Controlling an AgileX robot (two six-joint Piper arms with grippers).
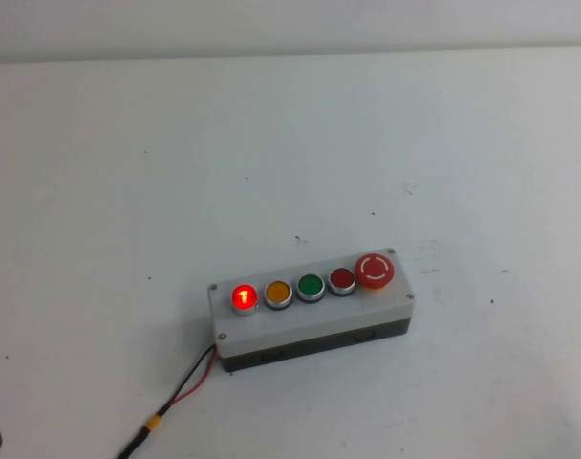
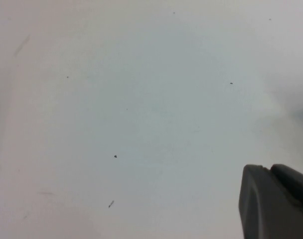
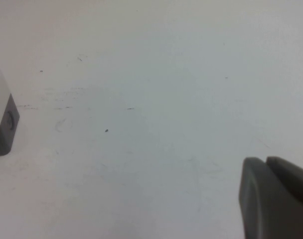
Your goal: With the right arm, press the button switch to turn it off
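Button (image 1: 244, 297) lit; L gripper (image 2: 276, 204), R gripper (image 3: 276, 199) parked (apart).

Of my left end effector (image 2: 276, 201) only a dark grey corner shows in my left wrist view: a matte, moulded block with a rounded upper edge and a thin seam splitting it into two adjoining parts. My right end effector (image 3: 276, 196) looks much the same in my right wrist view, dark grey and smooth, round-shouldered, with a similar narrow groove between two pieces. I cannot make out screws, cables or markings on either.
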